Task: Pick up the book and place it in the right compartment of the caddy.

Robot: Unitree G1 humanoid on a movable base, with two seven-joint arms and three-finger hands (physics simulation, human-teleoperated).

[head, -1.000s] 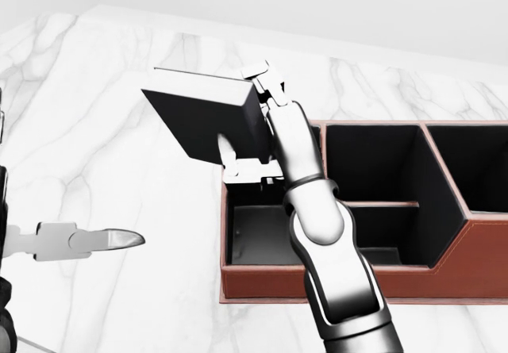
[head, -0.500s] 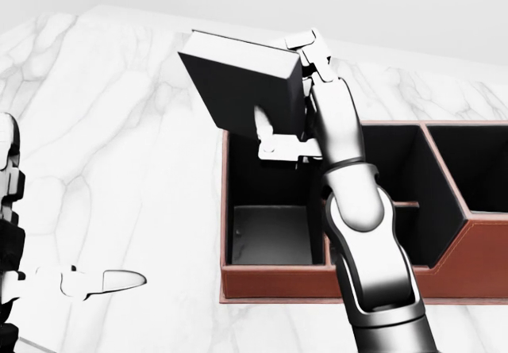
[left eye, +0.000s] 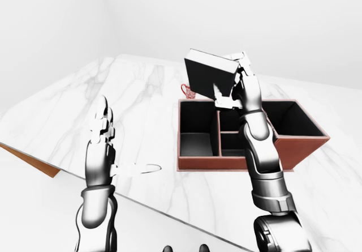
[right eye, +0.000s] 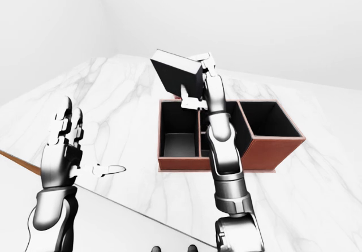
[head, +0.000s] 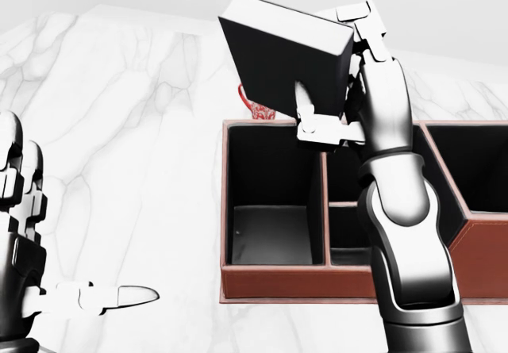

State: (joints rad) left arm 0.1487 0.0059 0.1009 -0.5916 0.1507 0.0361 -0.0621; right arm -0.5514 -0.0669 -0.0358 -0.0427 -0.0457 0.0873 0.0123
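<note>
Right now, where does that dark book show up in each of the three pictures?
Left-eye view: book just right of centre near the top, gripped in the right hand.
Head view: book at top centre, large, above the caddy.
Right-eye view: book left of centre, in the upper part.
Shared landmark: the brown caddy with dark compartments, just below the book in every view.
</note>
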